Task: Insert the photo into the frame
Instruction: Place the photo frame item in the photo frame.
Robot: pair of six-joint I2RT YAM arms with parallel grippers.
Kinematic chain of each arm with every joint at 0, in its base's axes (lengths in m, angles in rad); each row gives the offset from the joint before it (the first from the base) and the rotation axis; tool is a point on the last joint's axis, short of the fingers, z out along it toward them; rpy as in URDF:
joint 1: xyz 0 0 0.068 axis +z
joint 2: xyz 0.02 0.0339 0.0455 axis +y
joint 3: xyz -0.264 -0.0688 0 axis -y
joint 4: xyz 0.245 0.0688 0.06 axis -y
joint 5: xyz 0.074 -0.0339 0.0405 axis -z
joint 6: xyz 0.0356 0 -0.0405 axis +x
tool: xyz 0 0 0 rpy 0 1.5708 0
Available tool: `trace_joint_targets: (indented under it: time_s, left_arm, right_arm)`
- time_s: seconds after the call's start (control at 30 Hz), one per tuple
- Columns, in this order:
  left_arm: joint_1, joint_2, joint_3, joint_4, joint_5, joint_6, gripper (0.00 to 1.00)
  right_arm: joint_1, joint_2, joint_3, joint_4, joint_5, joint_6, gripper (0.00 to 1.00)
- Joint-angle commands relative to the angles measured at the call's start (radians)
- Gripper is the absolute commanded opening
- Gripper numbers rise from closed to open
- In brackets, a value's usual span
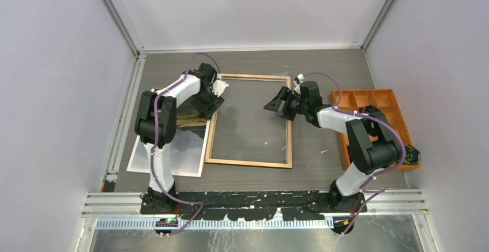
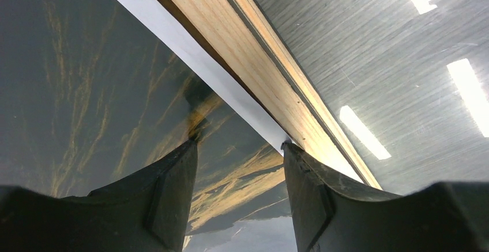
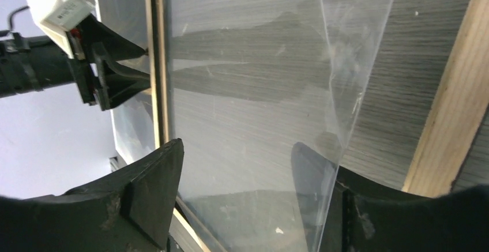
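Black left fingers (image 2: 167,200) angle down, spread over photo (image 2: 86,90).

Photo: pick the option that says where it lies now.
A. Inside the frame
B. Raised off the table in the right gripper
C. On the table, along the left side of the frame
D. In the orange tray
C: the photo lies flat on the table beside the left rail of the frame, its white border running alongside the wood, not within the opening.
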Motion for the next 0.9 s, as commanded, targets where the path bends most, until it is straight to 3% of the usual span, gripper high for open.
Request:
trace_joint_targets:
  time_s: [0.0,0.23,0.43,0.87]
  left_arm:
    - [-0.017,-0.006,-0.033,0.014,0.029,0.003,0.59]
    - [-0.002,-0.012,-0.03,0.011,0.03,0.007,0.59]
    - [0.003,-0.011,-0.031,0.009,0.032,0.008,0.59]
    - [0.005,-0.012,-0.027,0.007,0.033,0.009,0.59]
  right_arm:
    - [0.021,-0.046,0.07,-0.121,0.054,-0.106,0.75]
    - [0.074,-0.04,0.176,-0.342,0.163,-0.226,0.95]
    - [0.108,-0.035,0.256,-0.536,0.337,-0.315,0.99]
    - [0.116,-0.046,0.299,-0.647,0.505,-0.374,1.0]
